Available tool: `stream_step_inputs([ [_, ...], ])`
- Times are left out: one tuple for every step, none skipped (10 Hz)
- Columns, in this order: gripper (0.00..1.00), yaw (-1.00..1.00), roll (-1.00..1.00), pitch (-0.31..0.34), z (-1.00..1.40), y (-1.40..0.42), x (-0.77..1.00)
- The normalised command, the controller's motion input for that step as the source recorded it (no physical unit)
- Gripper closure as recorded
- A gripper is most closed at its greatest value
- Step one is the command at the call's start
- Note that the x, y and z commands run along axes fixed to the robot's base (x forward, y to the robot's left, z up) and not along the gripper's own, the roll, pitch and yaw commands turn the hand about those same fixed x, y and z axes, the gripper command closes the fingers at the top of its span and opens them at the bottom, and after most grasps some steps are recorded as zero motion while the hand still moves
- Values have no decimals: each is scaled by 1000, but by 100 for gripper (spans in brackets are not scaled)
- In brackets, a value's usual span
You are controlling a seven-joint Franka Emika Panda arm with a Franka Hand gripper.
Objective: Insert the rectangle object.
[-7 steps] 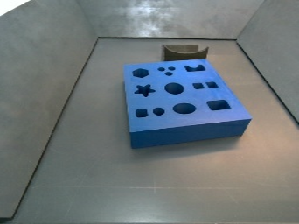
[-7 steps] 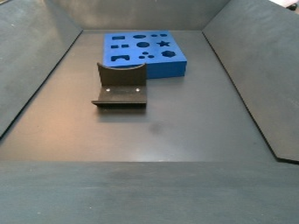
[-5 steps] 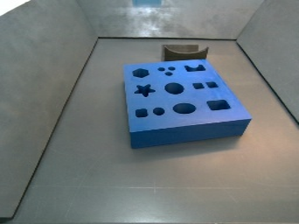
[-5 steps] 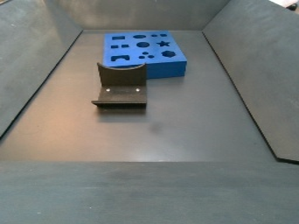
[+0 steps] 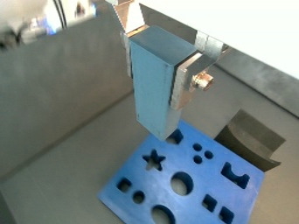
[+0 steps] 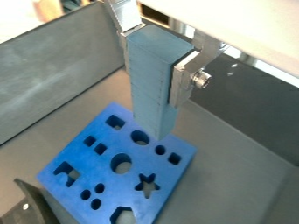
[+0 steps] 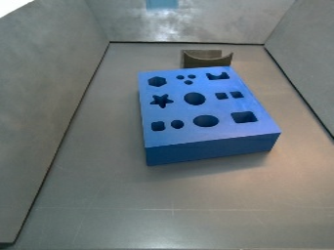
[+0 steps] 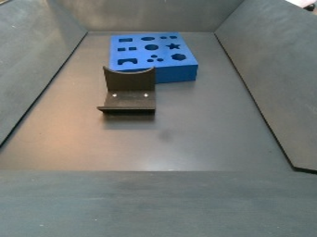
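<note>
The rectangle object (image 5: 152, 96), a pale sky-blue long block, hangs upright between my gripper's (image 5: 158, 66) silver fingers, high above the dark-blue board (image 5: 208, 179) with shaped holes. Its lower end points down over the board's edge region. It also shows in a wrist view (image 6: 149, 96), gripped by the gripper (image 6: 156, 57) above the board (image 6: 70, 157). In both side views the board (image 7: 177, 109) (image 8: 180, 72) lies flat on the floor, and the gripper is out of view; only the block's lower end shows, at the top edge of one of them.
The fixture (image 7: 202, 54) stands just behind the board near the back wall; it also shows in a side view (image 8: 128, 93) and in both wrist views (image 5: 251, 140) (image 6: 35, 206). Grey sloping walls enclose the floor on all sides.
</note>
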Motion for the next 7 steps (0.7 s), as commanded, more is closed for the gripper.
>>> stream_step_inputs([
  [100, -172, -21, 434, 176, -129, 153],
  [100, -95, -20, 315, 98, -84, 113],
  [100, 60, 0, 67, -931, -469, 917],
  [100, 220, -107, 23, -897, -240, 909],
  [100, 206, -133, 0, -903, -177, 914],
  [100, 260, -167, 0, -837, -31, 903],
  [100, 343, -199, 0, -649, 106, 900],
])
